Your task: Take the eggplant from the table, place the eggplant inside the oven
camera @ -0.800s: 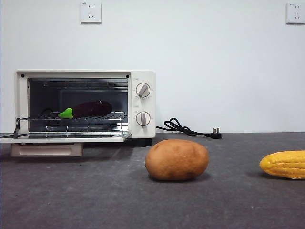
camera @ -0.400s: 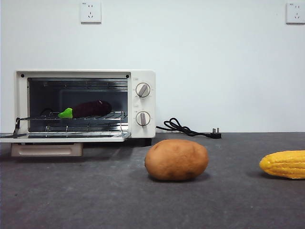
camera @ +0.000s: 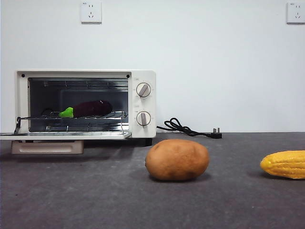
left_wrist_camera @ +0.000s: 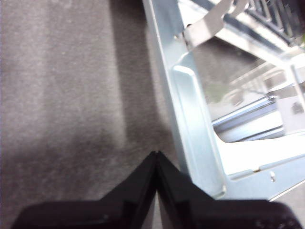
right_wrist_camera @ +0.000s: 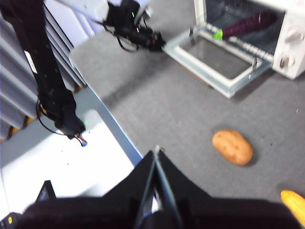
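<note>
Dark purple eggplant point(camera: 91, 108) lying on the wire rack point(camera: 71, 116) inside the oven point(camera: 86, 104), green stem end pointing away from the knobs point(camera: 143, 90) — also visible in the right wrist view point(right_wrist_camera: 248, 25), on the rack behind the lowered door point(right_wrist_camera: 215, 56). Oven door folded down flat, level with the table point(camera: 95, 200), glass pane and metal frame showing large in the left wrist view point(left_wrist_camera: 190, 119).

Left gripper point(left_wrist_camera: 157, 155) clenched, jaws pressed tip to tip with nothing between them, hovering over the grey table just beside the corner of the open door. Same gripper seen from the right wrist camera as a dark shape point(right_wrist_camera: 155, 42) near the door's outer corner, not touching the eggplant.

Right gripper point(right_wrist_camera: 157, 151) also clenched and empty, held high and well back from the oven, above the table's near edge.

Brown potato point(camera: 177, 160) resting on the table in front of the oven, well apart from it; yellow corn cob point(camera: 284, 164) further over at the edge of the front view. Black power cord point(camera: 188, 128) coiled on the table beside the oven, plug lying free. Two wall sockets point(camera: 90, 12) up on the white wall.
</note>
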### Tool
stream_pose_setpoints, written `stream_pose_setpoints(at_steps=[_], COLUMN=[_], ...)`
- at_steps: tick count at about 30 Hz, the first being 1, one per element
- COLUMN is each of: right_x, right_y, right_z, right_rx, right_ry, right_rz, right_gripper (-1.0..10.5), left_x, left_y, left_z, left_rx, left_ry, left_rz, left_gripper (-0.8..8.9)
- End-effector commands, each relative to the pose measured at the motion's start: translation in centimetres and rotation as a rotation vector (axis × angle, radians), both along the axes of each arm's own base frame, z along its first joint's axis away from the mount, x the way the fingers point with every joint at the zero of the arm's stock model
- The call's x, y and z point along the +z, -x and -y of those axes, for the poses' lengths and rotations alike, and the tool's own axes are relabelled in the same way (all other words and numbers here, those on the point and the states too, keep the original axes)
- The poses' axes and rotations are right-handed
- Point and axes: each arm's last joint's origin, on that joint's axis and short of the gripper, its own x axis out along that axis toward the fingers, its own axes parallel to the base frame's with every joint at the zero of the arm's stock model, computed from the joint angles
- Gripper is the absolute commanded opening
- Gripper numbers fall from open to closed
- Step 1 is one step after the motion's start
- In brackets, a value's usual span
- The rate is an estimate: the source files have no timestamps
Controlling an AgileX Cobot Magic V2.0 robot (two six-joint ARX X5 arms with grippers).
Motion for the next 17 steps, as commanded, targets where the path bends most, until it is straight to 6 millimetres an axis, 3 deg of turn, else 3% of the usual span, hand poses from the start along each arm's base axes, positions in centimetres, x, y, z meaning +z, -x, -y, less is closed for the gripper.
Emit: stream_pose_setpoints(at_steps=[1, 6, 17], right_x=[-0.4, -0.5, -0.5], right_y=[-0.2, -0.3, -0.3], right_z=[-0.2, -0.3, -0.3], right_rx=[-0.001, 0.012, 0.020], right_ry=[0.026, 0.038, 0.042], right_rz=[-0.031, -0.018, -0.008], right_gripper=[-0.1, -0.1, -0.1], left_x=[-0.1, 1.5, 8.2], left_y=[-0.1, -0.1, -0.7], left_z=[0.4, 0.4, 1.0], left_rx=[-0.029, -0.038, -0.048], left_ry=[0.074, 0.076, 0.002], left_rz=[0.009, 0.057, 0.249], left_gripper=[-0.07, -0.07, -0.07])
